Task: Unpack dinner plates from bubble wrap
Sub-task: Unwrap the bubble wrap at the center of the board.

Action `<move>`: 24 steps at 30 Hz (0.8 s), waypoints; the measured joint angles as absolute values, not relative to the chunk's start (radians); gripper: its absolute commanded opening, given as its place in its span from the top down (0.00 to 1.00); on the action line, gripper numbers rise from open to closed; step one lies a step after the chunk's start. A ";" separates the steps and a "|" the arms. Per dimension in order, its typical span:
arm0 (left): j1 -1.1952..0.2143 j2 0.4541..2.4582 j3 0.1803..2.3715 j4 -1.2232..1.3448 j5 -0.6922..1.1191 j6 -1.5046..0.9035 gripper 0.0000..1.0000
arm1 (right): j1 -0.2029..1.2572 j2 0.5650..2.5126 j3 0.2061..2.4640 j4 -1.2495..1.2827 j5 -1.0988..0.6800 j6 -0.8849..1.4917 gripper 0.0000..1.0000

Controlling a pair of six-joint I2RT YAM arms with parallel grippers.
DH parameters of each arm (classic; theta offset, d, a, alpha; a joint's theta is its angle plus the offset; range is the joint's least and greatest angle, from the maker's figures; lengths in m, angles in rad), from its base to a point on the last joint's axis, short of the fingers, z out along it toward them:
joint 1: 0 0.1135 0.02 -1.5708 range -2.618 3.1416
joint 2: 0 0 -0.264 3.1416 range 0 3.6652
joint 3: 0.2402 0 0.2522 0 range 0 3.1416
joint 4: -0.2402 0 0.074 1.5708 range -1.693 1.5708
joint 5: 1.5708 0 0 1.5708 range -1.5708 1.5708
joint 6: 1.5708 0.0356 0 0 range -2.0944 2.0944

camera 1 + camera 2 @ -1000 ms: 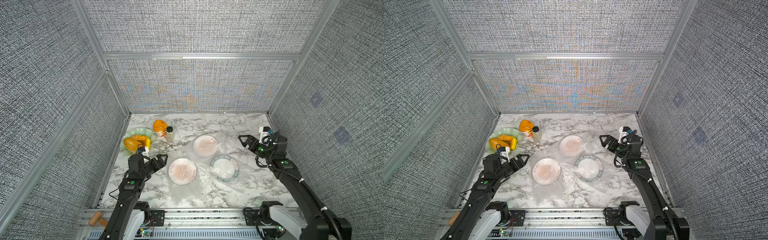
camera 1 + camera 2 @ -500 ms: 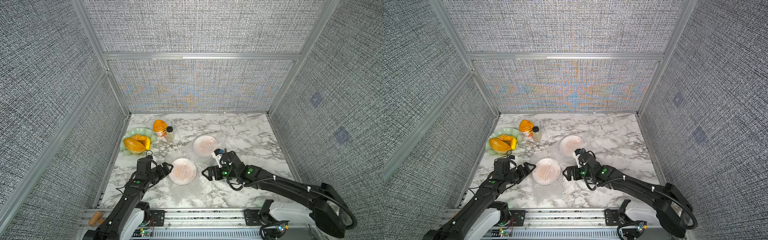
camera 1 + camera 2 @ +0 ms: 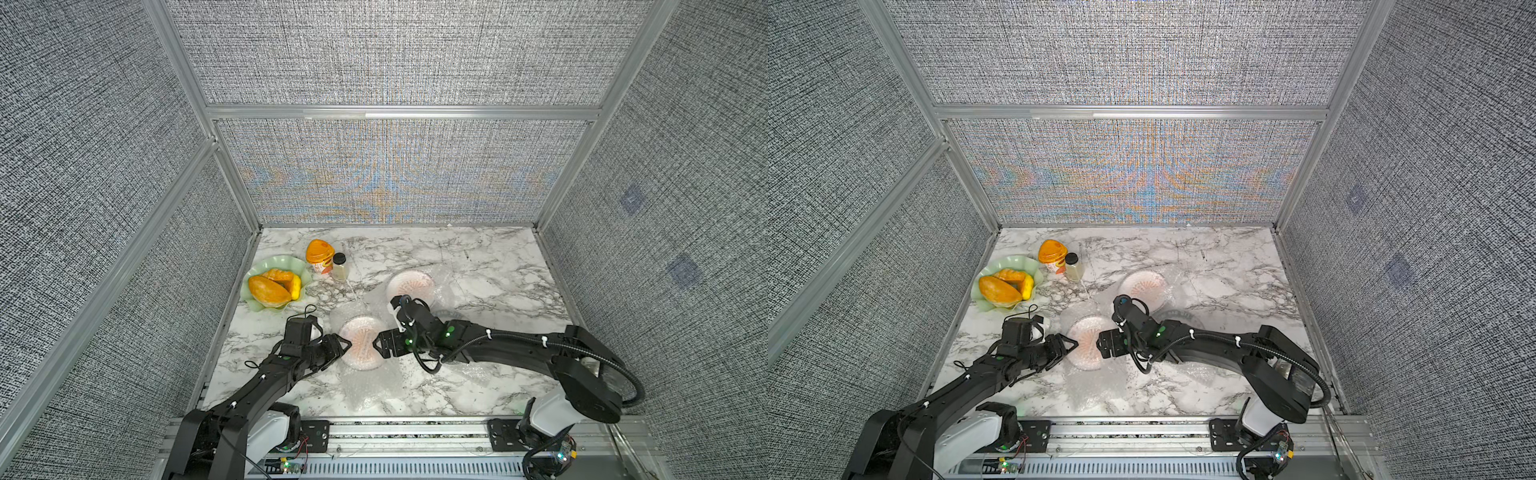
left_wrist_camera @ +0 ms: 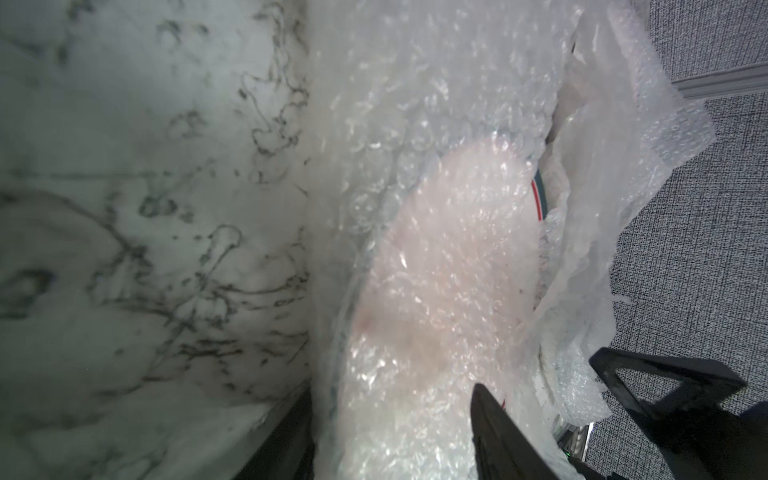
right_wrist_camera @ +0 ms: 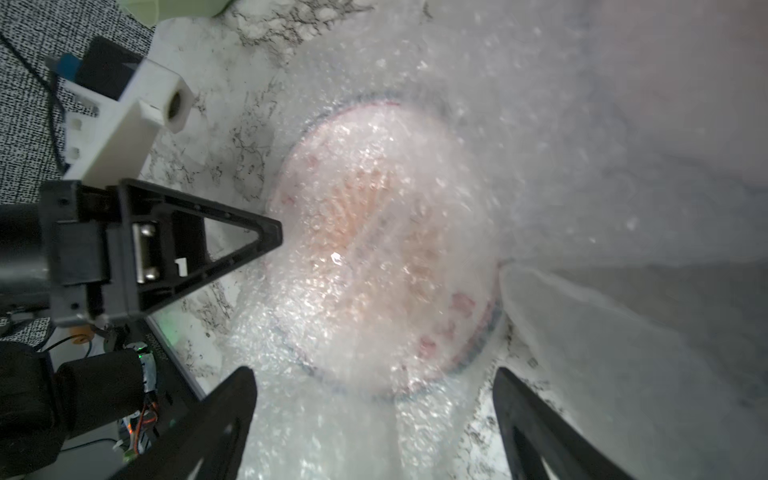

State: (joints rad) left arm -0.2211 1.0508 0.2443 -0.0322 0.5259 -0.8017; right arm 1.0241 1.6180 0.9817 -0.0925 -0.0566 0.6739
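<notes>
**Top views.** Bright, even light falls from overhead. The marble tabletop (image 3: 478, 257) is well exposed, and the arms cast only faint, soft-edged shadows on it. In both top views the woven back wall (image 3: 382, 199) (image 3: 1133, 183) shows coloured moiré bands (orange and blue, a sampling artefact). The wide-angle lens splays the side walls outward toward the corners.

**Left wrist view.** This view is dimmer, and the marble is soft with a grey-green cast. The bubble wrap (image 4: 457, 249) carries scattered specular glints. The left gripper (image 4: 542, 374) is a blurred black silhouette.

**Right wrist view.** Glare sparkles on the wrap, crispest near the centre, and a milky, out-of-focus haze fills one side. The right gripper (image 5: 374, 370) is dark and soft at the frame edge.
</notes>
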 measured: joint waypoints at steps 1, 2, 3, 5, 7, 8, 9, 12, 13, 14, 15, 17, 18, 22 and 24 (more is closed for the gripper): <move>-0.221 1.051 0.244 -0.032 0.525 -0.799 0.51 | 1.031 1.635 1.007 -0.104 -0.045 0.669 0.18; -0.222 1.051 0.244 -0.032 0.524 -0.797 0.55 | 1.037 1.652 1.028 -0.118 -0.031 0.663 0.21; -0.222 1.052 0.244 -0.032 0.523 -0.794 0.56 | 1.044 1.673 1.051 -0.137 -0.022 0.655 0.24; -0.223 1.058 0.243 -0.032 0.523 -0.789 0.59 | 1.058 1.710 1.092 -0.178 0.001 0.646 0.27; -0.225 1.066 0.241 -0.028 0.523 -0.789 0.63 | 1.076 1.750 1.140 -0.224 0.031 0.633 0.33; -0.225 1.070 0.238 -0.024 0.523 -0.788 0.64 | 1.085 1.767 1.159 -0.240 0.047 0.628 0.35; -0.225 1.075 0.236 -0.024 0.523 -0.787 0.66 | 1.094 1.785 1.179 -0.262 0.056 0.624 0.37; -0.225 1.092 0.233 -0.007 0.524 -0.786 0.74 | 1.118 1.830 1.221 -0.311 0.098 0.613 0.43; -0.225 1.097 0.231 -0.002 0.523 -0.786 0.75 | 1.124 1.843 1.230 -0.327 0.109 0.606 0.47; -0.226 1.102 0.231 0.001 0.523 -0.785 0.75 | 1.126 1.854 1.237 -0.339 0.118 0.603 0.49; -0.226 1.106 0.231 0.005 0.524 -0.785 0.76 | 1.127 1.867 1.245 -0.353 0.128 0.602 0.50; -0.226 1.111 0.233 0.005 0.523 -0.782 0.77 | 1.128 1.885 1.256 -0.377 0.152 0.595 0.52; -0.226 1.111 0.234 0.004 0.522 -0.781 0.78 | 1.129 1.889 1.259 -0.390 0.165 0.593 0.53; -0.226 1.107 0.231 0.002 0.516 -0.779 0.80 | 1.132 1.903 1.271 -0.418 0.204 0.584 0.64; -0.226 1.107 0.228 0.007 0.517 -0.779 0.81 | 1.133 1.915 1.276 -0.421 0.208 0.580 0.71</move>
